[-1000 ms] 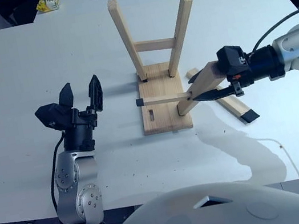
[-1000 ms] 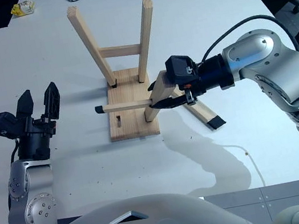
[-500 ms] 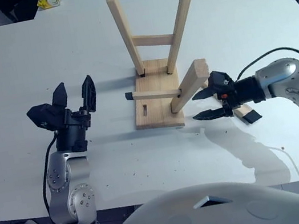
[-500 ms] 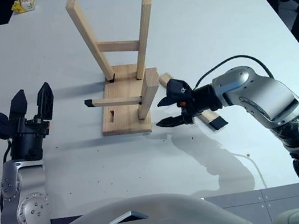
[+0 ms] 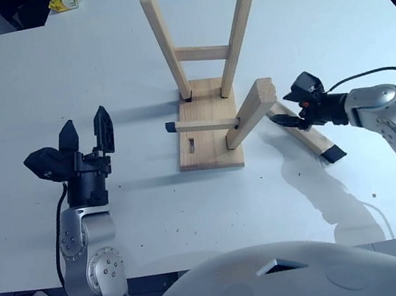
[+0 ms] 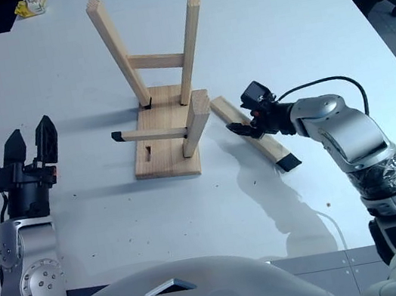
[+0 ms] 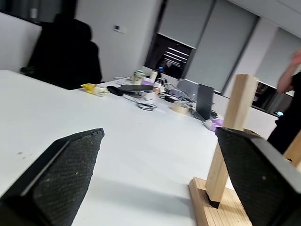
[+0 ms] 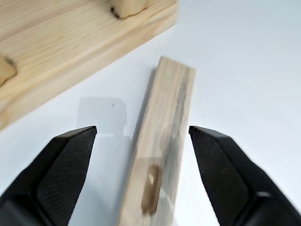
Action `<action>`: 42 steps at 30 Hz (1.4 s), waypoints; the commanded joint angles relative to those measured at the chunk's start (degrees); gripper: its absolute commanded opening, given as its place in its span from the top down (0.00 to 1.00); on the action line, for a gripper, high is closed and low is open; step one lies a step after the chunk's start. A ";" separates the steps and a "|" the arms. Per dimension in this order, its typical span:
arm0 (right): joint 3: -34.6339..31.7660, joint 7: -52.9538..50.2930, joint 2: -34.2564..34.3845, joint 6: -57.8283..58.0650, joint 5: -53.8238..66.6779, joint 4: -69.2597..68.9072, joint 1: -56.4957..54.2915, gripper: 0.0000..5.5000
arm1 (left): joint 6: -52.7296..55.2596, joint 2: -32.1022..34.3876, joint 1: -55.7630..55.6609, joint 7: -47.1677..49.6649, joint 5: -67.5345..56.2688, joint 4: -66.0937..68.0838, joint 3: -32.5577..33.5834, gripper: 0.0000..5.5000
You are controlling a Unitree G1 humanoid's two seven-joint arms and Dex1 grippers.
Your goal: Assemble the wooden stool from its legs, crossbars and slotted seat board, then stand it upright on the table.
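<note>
The white table [image 5: 32, 77] carries the slotted seat board [image 5: 214, 151], lying flat with its underside up, and everything else is placed from that board; on the board's far end stand two legs [image 5: 167, 46] joined by a crossbar [image 5: 205, 55], both leaning slightly outward from the board's middle; at the board's near right corner a third leg [image 5: 252, 113] stands tilted away from the board to the right, with a second crossbar [image 5: 202, 125] running from it across the board to a dark tip past the board's left edge, above the open slot; no gripper touches this leg now, whereas a second ago the right gripper was clamped on it and half a second ago had just let go beside it; the leg has stayed as it was left; a loose fourth leg [image 5: 310, 140] lies flat on the table just right of the board, angled away from it toward a dark-capped near end; the right gripper [image 5: 290, 119] has moved from the third leg to the end of this loose leg nearest the board, and the right wrist view shows its fingers [image 8: 61, 165] spread wide on either side of the wood, holding nothing; the left gripper [image 5: 86, 131] is well left of the board, fingers pointing level toward the table's far side and parted, empty, and it has drifted a little farther from the board than before.
</note>
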 commanded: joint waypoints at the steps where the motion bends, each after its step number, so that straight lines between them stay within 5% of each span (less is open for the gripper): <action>1: -2.01 -3.74 3.48 3.07 -0.49 -1.29 -0.03 0.34 | -0.34 -1.10 0.53 0.57 0.09 0.74 -0.35 0.20; 24: -1.73 -3.78 1.85 7.57 -4.40 1.17 5.81 0.34 | -1.47 -2.05 1.00 0.46 1.81 0.91 -1.32 0.20; 35: -2.00 -3.77 3.84 7.92 -3.31 -0.69 5.19 0.62 | -1.50 -1.80 -0.19 1.16 2.45 1.39 -0.83 0.20; 42: -2.28 -3.53 4.99 5.44 -4.52 2.98 2.32 0.63 | -1.56 1.00 -4.12 0.29 -0.33 -0.73 1.45 0.20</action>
